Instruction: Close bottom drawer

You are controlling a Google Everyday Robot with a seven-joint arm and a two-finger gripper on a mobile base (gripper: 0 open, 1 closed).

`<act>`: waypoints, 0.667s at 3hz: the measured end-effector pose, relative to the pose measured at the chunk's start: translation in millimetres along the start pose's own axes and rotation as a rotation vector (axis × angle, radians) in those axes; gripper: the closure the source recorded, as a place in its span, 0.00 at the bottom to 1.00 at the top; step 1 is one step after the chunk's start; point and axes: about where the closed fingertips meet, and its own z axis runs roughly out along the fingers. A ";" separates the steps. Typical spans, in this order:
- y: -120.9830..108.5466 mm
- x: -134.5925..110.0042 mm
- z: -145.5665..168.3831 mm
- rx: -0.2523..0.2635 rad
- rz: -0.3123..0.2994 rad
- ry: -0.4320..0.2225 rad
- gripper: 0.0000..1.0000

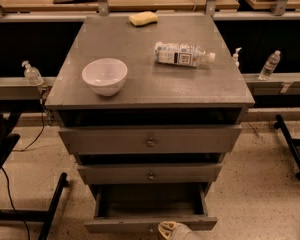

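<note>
**Bottom drawer pulled out, pincer at its front**

Bottom drawer (120, 225), lowest of 3 in the grey cabinet, sits slid out twd the near side. Its flat matte grey front faces near, long axis left-right, w/ the dark box interior showing behind it. Pincer (172, 230), pale tan, is at the near edge against that front, just right of ctr; together. Mid drawer (115, 174) & top drawer (100, 141) above have small round metal knobs. On the surface (155, 86): white round bowl (104, 75) left, clear plastic bottle (182, 54) on its side right, yellow sponge (143, 18) far.
</note>
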 end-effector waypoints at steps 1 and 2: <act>-15.5 -3.1 3.3 0.035 0.006 -0.005 1.00; -18.6 -3.7 3.9 0.041 0.008 -0.006 1.00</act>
